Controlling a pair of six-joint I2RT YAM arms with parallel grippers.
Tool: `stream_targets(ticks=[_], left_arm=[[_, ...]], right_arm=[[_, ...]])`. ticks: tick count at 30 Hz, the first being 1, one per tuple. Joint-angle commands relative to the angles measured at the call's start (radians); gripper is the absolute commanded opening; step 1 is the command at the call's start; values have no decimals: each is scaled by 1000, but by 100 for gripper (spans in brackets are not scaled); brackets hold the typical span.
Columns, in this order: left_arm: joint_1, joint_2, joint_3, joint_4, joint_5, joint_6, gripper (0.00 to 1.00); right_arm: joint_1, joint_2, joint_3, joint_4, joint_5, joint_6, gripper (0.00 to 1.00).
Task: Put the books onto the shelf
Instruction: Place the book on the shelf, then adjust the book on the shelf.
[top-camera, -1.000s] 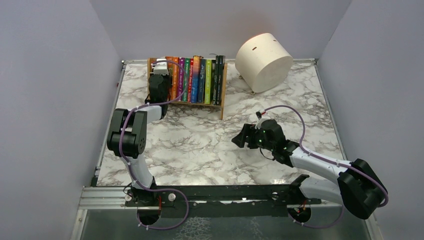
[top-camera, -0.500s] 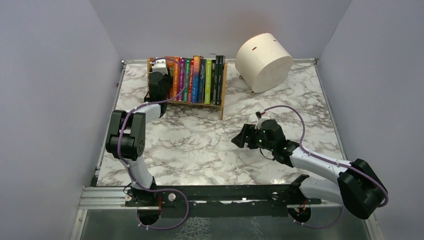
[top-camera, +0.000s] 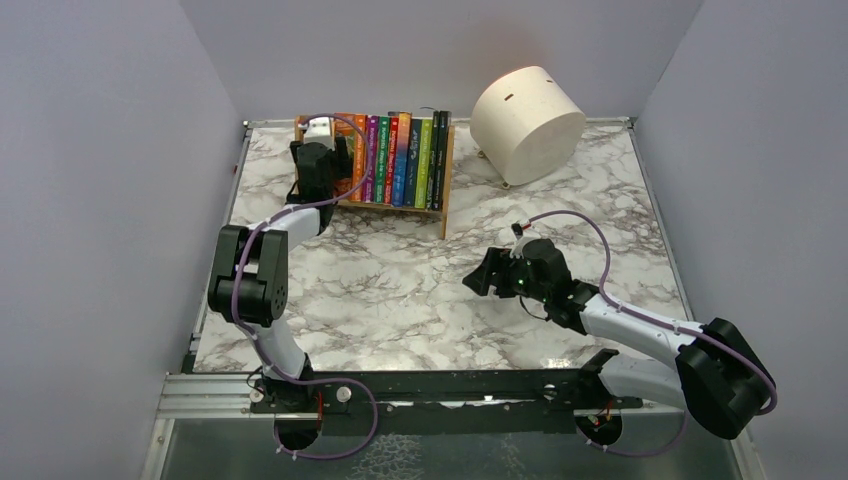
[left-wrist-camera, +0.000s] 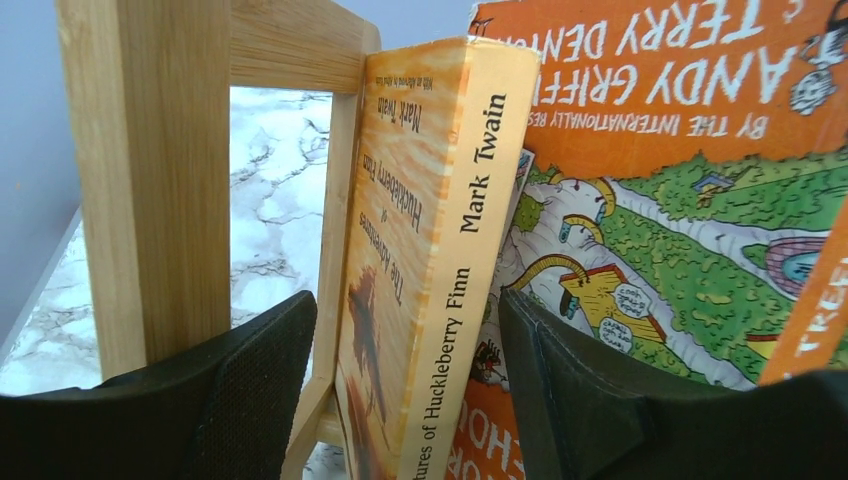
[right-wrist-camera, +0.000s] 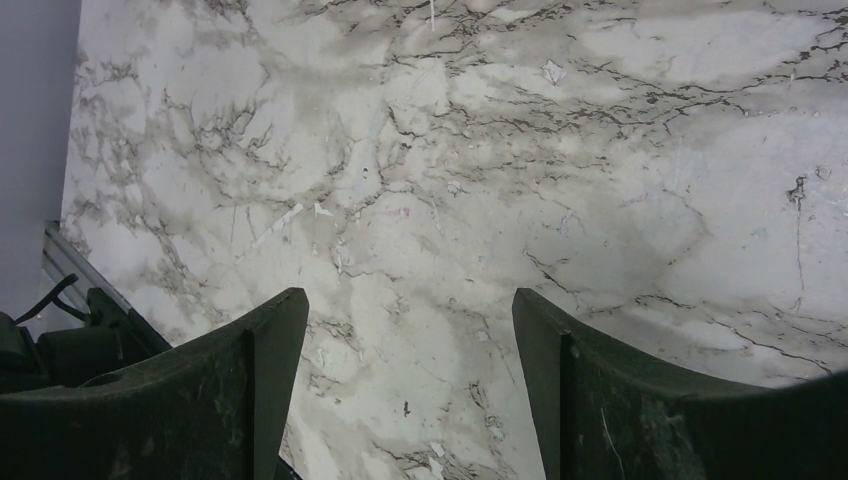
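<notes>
The left pincer (left-wrist-camera: 405, 305) stands apart astride the yellow Huckleberry Finn book (left-wrist-camera: 430, 200), upright at the left end of the shelf (left-wrist-camera: 150, 170) beside the other books (top-camera: 405, 160). The right pincer (right-wrist-camera: 400, 310) gapes over the counter (right-wrist-camera: 450, 120). Shelving looks nearly finished; next, the left arm should back straight out without tipping that book

Left pincer (left-wrist-camera: 405, 305) straddles a yellow book (left-wrist-camera: 430, 250) (jaws spread) beside the shelf end (left-wrist-camera: 150, 180)

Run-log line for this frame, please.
left gripper: open, astride yellow book at shelf end | right gripper: open, empty, above table | books: upright row on shelf
</notes>
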Motion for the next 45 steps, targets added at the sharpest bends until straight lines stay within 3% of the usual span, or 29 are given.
stream_targets(ticks=[1,21,33,45], left_arm=[[-11,-59,4,-28,45,-27,61],[-13,-226,-45,-48,107,-128,60],[-11,-209,-8,-73,341,-278,61],[41,-201,-14,-61,434,-358,67]], right_arm=[[-2,-14,2,26,-13,5,74],[-3,-26,-1,23,-14,11,74],[-2,-46,-10,13,-10,13,74],[-2,-109,-30,-22,6,21,74]])
